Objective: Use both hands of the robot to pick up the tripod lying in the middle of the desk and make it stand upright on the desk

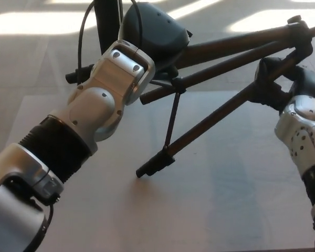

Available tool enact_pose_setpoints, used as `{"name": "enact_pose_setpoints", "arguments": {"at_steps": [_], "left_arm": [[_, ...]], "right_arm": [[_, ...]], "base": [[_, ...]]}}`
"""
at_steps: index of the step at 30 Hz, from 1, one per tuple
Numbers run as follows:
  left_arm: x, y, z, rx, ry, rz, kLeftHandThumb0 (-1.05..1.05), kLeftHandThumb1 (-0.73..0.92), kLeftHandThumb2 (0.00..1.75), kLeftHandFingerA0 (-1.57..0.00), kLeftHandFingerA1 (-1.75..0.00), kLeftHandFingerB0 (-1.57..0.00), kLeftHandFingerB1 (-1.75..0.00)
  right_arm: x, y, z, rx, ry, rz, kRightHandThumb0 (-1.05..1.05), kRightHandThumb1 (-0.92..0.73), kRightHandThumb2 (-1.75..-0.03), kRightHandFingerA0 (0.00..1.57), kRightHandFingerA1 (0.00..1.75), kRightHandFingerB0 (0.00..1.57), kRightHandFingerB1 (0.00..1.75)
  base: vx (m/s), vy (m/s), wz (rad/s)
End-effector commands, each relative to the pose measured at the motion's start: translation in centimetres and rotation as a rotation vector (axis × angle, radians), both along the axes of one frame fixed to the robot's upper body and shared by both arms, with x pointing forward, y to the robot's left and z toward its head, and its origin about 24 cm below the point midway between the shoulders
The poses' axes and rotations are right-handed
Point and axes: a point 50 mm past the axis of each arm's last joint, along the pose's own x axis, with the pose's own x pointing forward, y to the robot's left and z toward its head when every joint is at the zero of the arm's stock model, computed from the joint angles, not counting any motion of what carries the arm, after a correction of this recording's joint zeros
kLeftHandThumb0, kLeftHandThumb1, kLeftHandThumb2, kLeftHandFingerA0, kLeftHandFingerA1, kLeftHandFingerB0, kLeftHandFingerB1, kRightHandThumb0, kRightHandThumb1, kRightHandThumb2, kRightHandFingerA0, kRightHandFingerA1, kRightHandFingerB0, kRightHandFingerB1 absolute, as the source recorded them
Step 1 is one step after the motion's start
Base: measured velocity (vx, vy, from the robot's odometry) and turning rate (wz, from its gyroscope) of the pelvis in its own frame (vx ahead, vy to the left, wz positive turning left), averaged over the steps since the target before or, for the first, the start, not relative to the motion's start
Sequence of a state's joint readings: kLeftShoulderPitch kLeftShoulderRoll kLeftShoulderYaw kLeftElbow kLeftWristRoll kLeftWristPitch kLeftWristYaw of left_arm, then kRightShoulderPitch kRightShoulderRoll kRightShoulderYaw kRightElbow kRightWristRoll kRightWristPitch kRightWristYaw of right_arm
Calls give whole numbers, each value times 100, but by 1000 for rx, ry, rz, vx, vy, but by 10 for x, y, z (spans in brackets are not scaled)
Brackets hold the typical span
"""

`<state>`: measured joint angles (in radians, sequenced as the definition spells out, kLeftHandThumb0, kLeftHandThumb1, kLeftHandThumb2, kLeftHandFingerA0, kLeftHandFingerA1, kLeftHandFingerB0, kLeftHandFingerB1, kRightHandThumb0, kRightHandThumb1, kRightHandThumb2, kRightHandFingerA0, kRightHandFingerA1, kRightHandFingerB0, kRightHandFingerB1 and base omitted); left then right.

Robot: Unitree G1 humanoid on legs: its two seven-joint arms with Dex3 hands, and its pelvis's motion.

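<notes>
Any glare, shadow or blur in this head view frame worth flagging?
Head view: bright sunlit patches blow out the floor along the top; a soft shadow sits on the desk by the tripod foot; edges look sharp, with no evident motion blur.

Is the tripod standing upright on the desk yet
No. The tripod is tilted, held off the desk by the left hand and right hand; one leg's foot points down at the desk.
</notes>
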<state>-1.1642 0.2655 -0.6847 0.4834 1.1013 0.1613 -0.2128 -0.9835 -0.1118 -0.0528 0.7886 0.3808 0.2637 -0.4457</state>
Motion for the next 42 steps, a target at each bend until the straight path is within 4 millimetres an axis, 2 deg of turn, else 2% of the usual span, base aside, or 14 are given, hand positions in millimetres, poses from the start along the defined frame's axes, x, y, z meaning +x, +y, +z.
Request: {"name": "enact_pose_setpoints", "arguments": {"at_steps": [1,5,10,11,15,17,24,25,29,30,33,37,41,42], "left_arm": [[0,23,-6,-80,53,85,-31,68,65,-85,-149,-76,-76],[-1,31,-16,-100,63,104,-36,69,63,-83,-169,-81,-113],[-1,41,-26,-147,121,142,-32,67,66,-81,-158,-75,-77],[-2,44,-30,-154,126,154,-30,63,66,-81,-152,-78,-78],[-3,52,-42,-223,164,222,-36,65,62,-80,-166,-79,-94],[-4,53,-47,-282,179,235,-37,47,92,-113,-132,-81,-103],[-18,58,-82,-476,257,251,-29,74,69,-89,-166,-73,-129],[-19,58,-84,-497,258,245,-38,55,97,-118,-136,-88,-114],[-20,59,-80,-575,247,247,-37,53,96,-114,-133,-80,-107],[-20,59,-80,-595,245,242,-28,66,70,-84,-173,-67,-140],[-19,63,-81,-617,272,280,-32,69,70,-82,-153,-65,-89],[-22,69,-89,-673,327,320,-33,74,66,-77,-133,-59,-54],[-24,71,-93,-695,340,329,-30,73,68,-81,-158,-64,-66],[-25,72,-94,-695,338,327,-27,69,72,-85,-154,-74,-104]], "right_arm": [[-6,-29,131,-666,-301,12,-30,-46,-124,103,164,96,134],[-9,-27,161,-781,-323,57,-43,-62,-95,96,168,87,135],[-13,-20,186,-1077,-340,65,-38,-63,-89,101,175,82,138],[-14,-15,194,-1164,-352,70,-36,-66,-92,89,156,82,82],[-15,3,222,-1321,-279,89,-28,-63,-94,94,120,87,73],[-14,9,226,-1324,-264,94,-24,-55,-91,93,127,89,79],[-6,37,211,-1430,-229,205,-29,-65,-98,93,147,81,105],[-5,40,209,-1450,-218,208,-31,-67,-95,93,151,82,108],[-4,53,203,-1544,-215,216,-33,-67,-92,92,157,80,109],[-3,56,202,-1547,-217,211,-34,-67,-91,91,156,77,107],[-2,61,194,-1526,-238,242,-30,-57,-102,89,154,78,83],[1,66,176,-1536,-211,294,-31,-60,-104,89,175,74,148],[2,68,167,-1519,-185,325,-30,-65,-96,86,154,78,104],[2,69,165,-1528,-177,324,-31,-63,-97,88,156,81,105]], "base": [[0,0,0],[0,0,0],[0,0,0],[0,0,0],[0,0,0],[0,0,0],[0,0,0],[0,0,0],[0,0,0],[0,0,0],[0,0,0],[0,0,0],[0,0,0],[0,0,0]]}}
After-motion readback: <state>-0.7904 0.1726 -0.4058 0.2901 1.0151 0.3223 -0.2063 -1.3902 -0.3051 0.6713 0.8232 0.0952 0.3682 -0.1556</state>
